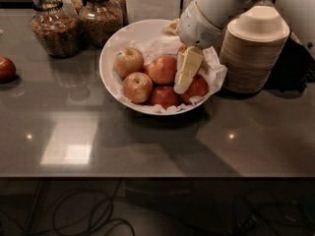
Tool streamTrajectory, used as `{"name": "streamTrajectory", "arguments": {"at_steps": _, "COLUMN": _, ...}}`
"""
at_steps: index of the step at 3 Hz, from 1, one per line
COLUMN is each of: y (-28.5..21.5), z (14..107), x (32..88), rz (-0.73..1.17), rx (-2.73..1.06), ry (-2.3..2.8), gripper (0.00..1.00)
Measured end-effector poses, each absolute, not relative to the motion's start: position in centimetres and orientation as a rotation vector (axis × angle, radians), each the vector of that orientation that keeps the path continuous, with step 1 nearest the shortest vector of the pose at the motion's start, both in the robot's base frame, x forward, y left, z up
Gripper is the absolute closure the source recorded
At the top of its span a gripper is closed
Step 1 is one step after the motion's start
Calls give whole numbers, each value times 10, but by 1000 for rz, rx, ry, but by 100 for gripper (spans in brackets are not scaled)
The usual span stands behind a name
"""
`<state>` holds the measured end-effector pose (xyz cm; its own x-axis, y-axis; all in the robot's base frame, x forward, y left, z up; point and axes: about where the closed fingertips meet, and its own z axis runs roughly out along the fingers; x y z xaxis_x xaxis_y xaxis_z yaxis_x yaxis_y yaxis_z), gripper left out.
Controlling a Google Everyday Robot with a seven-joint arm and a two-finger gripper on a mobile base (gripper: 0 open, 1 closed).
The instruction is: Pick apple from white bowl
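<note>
The white bowl [109, 53], lined with crinkled white paper, stands at the back middle of the grey counter and holds several apples. The round red-orange apple [162, 69] lies in the bowl's middle, with a paler yellow-green apple [129, 62] to its left. My gripper [183, 80] reaches down from the upper right into the bowl's right side. Its cream tip sits just right of the red-orange apple and above another red apple [198, 88], which it partly hides.
Two glass jars [51, 27] [101, 14] stand behind the bowl's left side. A stack of tan paper bowls [253, 53] stands close on the right, next to my arm. A dark red lone apple [6, 69] lies at the far left. The counter's front edge [157, 176] runs across the lower view.
</note>
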<state>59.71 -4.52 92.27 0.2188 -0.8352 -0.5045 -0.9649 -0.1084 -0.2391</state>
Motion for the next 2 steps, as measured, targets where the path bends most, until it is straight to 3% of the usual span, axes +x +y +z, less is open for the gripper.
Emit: {"name": "streamTrajectory", "arguments": {"at_steps": 2, "y": -45, "z": 908, "x": 607, "rz": 359, "rx": -1999, "ry": 1670, "gripper": 0}}
